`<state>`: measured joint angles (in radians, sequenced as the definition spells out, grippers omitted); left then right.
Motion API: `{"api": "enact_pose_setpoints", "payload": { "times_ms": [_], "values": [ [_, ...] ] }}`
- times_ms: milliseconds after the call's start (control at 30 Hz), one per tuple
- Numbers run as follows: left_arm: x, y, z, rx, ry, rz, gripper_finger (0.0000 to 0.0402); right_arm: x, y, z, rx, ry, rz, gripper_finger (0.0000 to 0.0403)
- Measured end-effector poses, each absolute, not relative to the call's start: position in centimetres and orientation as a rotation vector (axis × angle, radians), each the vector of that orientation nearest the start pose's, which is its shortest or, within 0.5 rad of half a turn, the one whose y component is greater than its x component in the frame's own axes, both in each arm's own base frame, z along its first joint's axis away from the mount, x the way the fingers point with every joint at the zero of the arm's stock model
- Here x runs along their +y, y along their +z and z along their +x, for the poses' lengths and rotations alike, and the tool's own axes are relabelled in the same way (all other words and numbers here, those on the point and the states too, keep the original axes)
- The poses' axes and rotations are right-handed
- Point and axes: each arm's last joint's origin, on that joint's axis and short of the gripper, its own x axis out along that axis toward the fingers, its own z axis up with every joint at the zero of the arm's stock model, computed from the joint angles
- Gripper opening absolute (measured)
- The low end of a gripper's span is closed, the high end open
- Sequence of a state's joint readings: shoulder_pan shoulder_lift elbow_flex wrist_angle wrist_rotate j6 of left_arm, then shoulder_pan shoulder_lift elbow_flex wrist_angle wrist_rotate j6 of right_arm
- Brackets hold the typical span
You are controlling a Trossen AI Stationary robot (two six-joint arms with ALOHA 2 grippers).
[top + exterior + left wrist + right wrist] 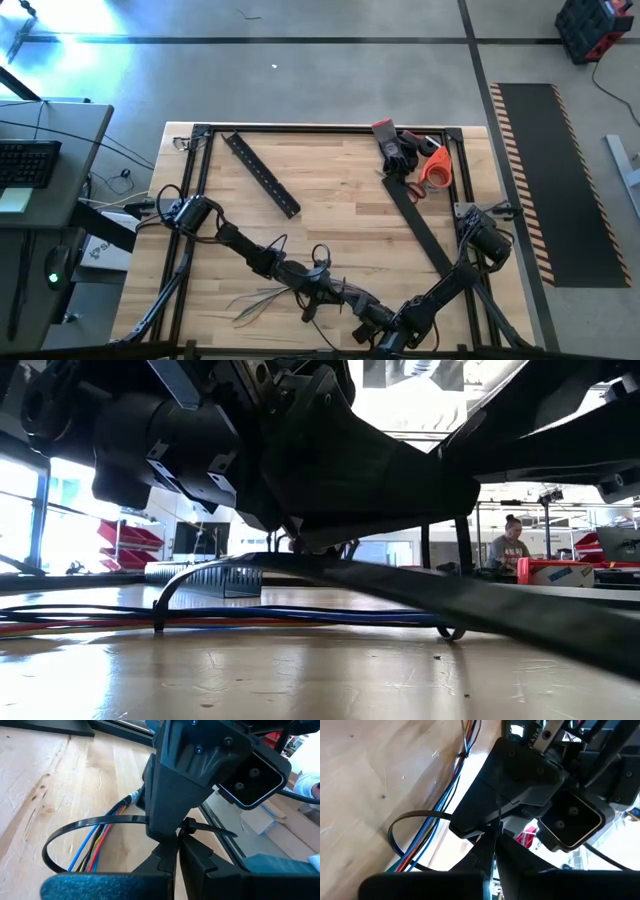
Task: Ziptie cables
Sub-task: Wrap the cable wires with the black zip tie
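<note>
The cables [95,847] lie on the table [340,200] at six o'clock, ringed by a black ziptie [80,827]. Just above, the left gripper [176,836] and right gripper [492,832] meet tip to tip, both apparently pinched on the ziptie.

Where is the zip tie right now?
The zip tie is looped around the cables near the table's front edge, between the two arms. The left gripper and right gripper meet there, both shut on it.
</note>
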<state>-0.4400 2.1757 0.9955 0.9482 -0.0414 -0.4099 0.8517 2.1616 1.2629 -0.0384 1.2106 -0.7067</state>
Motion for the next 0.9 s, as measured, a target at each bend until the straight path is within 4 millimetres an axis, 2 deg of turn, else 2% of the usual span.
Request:
{"api": "enact_pose_setpoints", "payload": {
  "times_ms": [367,700,900],
  "values": [
    [-17.51,9.4,37.38,0.312,-0.346,-0.345,0.0,28.85,10.24,28.99,0.62,-0.194,-1.375,0.0009],
    [-17.54,9.4,37.37,0.314,-0.347,-0.345,0.0,28.66,10.17,28.86,0.622,-0.226,-1.355,0.0126],
    [-17.71,9.42,37.28,0.315,-0.352,-0.344,0.0,28.28,10.09,28.84,0.642,-0.239,-1.39,0.0135]
  ]
}}
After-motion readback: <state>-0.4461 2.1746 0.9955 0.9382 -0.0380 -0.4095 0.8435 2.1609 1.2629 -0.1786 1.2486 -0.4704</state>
